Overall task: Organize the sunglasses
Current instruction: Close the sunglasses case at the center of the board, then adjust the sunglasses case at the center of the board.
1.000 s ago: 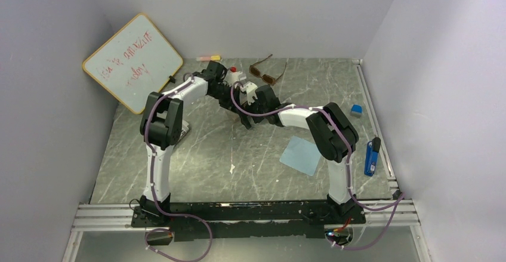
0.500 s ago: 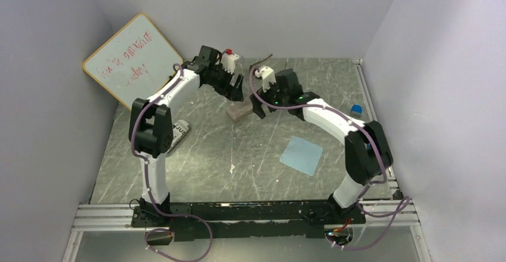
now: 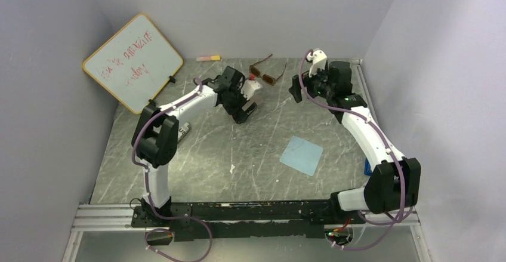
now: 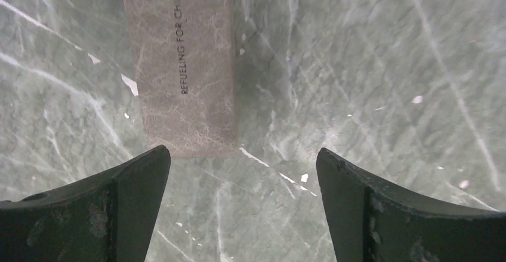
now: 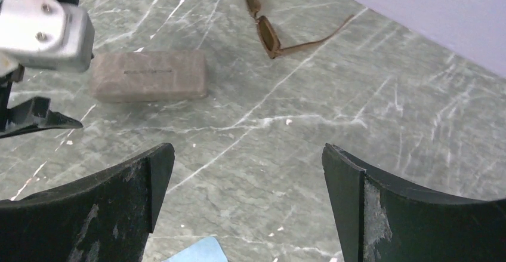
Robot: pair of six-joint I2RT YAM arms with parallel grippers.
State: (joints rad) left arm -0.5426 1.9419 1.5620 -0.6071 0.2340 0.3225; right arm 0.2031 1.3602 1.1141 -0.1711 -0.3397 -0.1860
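Observation:
Brown sunglasses (image 3: 267, 73) with amber lenses lie unfolded near the back wall, also seen at the top of the right wrist view (image 5: 268, 35). My left gripper (image 3: 245, 110) hovers at mid-table, open and empty, its fingertips just short of the near end of the brown case (image 4: 182, 65). My right gripper (image 3: 295, 89) hangs to the right of the sunglasses, open (image 5: 247, 166) with only bare table between its fingers. The right wrist view shows the case (image 5: 149, 76) flat on the table beside the left gripper's fingers (image 5: 33, 116).
A whiteboard (image 3: 132, 62) leans at the back left. A pink and yellow marker (image 3: 209, 58) lies by the back wall. A blue cloth (image 3: 302, 155) lies right of centre. A grey pouch (image 3: 182, 129) shows behind the left arm.
My left gripper has opened and risen a little over the brown case, which lies free on the table. My right arm has swung away to the back right.

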